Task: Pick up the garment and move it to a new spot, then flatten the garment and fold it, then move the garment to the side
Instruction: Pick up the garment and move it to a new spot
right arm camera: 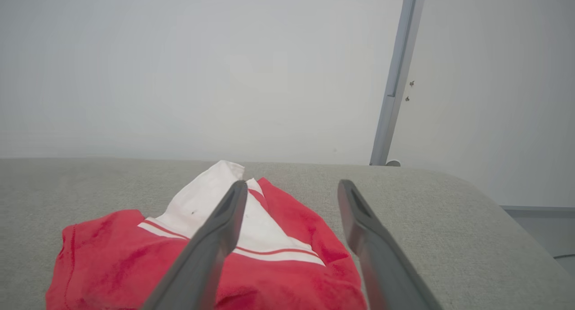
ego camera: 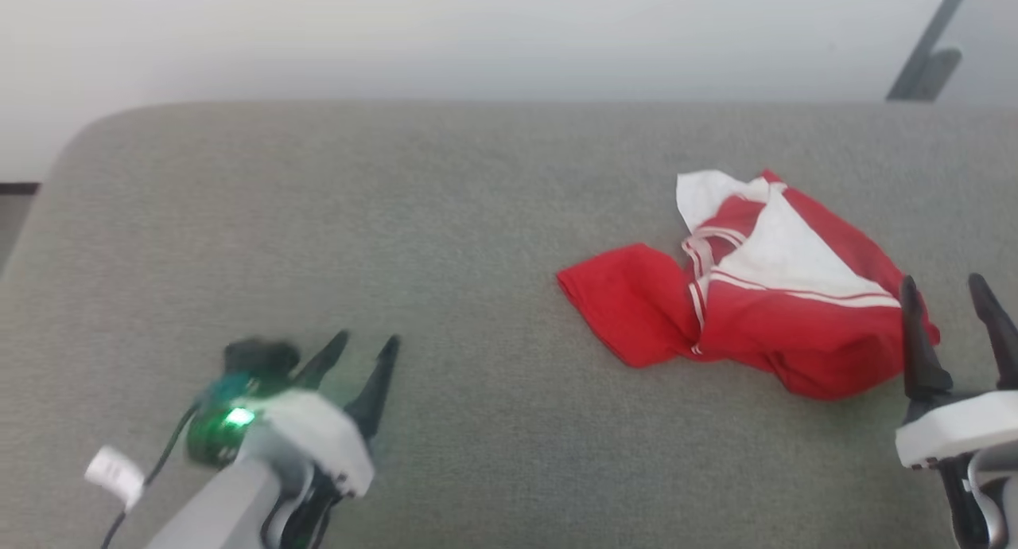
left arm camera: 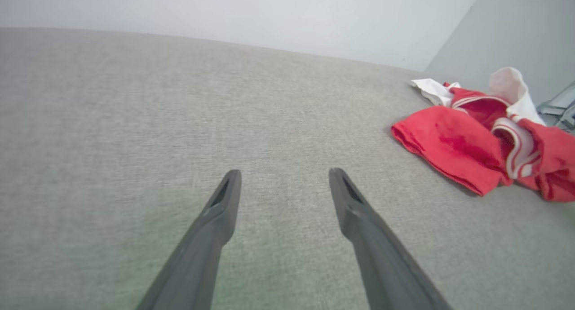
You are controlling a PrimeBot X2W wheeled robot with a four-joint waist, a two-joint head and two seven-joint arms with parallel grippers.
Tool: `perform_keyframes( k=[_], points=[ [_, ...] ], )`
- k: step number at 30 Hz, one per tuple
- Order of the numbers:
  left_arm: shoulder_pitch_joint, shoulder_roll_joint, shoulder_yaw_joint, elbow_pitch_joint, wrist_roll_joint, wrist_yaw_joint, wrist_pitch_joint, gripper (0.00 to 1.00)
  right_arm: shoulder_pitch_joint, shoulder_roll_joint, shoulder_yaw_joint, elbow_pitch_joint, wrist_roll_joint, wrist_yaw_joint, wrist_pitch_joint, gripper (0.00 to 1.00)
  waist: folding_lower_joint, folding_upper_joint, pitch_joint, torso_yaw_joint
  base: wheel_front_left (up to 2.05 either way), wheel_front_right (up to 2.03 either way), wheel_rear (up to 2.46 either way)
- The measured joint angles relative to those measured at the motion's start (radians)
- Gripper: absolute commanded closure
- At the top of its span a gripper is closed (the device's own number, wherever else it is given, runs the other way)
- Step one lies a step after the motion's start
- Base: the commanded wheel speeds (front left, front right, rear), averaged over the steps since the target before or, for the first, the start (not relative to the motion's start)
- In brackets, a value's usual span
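Since the red T-shirt (ego camera: 795,326) lies crumpled on the right half of the grey fabric-covered counter (ego camera: 398,215), with a white sleeve and striped trim turned up on top and a red lobe spilling toward the middle, the step in hand looks like the first pick-up. The right tool (ego camera: 943,282) sits at the shirt's near right edge, its two dark fingers spread wide and holding nothing. In its own wrist view one finger crosses in front of the white panel and the other stands over bare counter, and I cannot tell whether it touches the cloth. The left tool (ego camera: 367,340) is well apart from the shirt, over bare counter at the lower left, likewise spread and empty. To do this well, I judge that the right tool should come down on a raised ridge of the heap rather than a flat patch. It should pinch only the shirt, not the counter's cover, and take enough layers that the thin fabric does not slip out on the lift. Raising it clear of the surface before carrying it across should let the bundle hang loose instead of dragging. No brand or print can be read on the shirt. A small white tag (ego camera: 115,473) by the left arm's cable is too blurred to read.
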Motion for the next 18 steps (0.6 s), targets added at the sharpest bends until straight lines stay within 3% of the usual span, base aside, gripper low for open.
perform_keyframes(
  k=[3,4,9,14,18],
  points=[
    [0.114,0.005,0.143,-0.084,0.105,0.029,0.0,0.0,0.02,0.001,-0.012,-0.007,-0.005,0.0,0.0,0.0,0.0,0.0,-0.03,0.016,0.0,0.0,0.0],
    [0.184,0.003,0.243,-0.148,0.186,0.052,0.0,0.0,0.031,0.003,-0.014,-0.015,-0.006,0.0,0.0,0.0,0.0,0.0,-0.046,0.022,0.0,0.0,0.0],
    [0.344,-0.032,0.428,-0.273,0.347,0.072,0.0,0.0,0.036,0.004,-0.016,-0.039,-0.007,0.0,0.0,0.0,0.0,0.0,-0.064,0.016,0.0,0.0,0.0],
    [0.418,-0.086,0.558,-0.362,0.464,0.074,0.0,0.0,0.036,0.005,-0.014,-0.065,-0.006,0.0,0.0,0.0,0.0,0.0,-0.068,0.002,0.0,0.0,0.0],
    [0.447,-0.123,0.599,-0.374,0.527,0.049,0.0,0.0,0.036,0.005,-0.016,-0.056,-0.005,0.0,0.0,0.0,-0.0001,0.0,-0.063,-0.006,0.0,0.0,0.0]
  ],
)
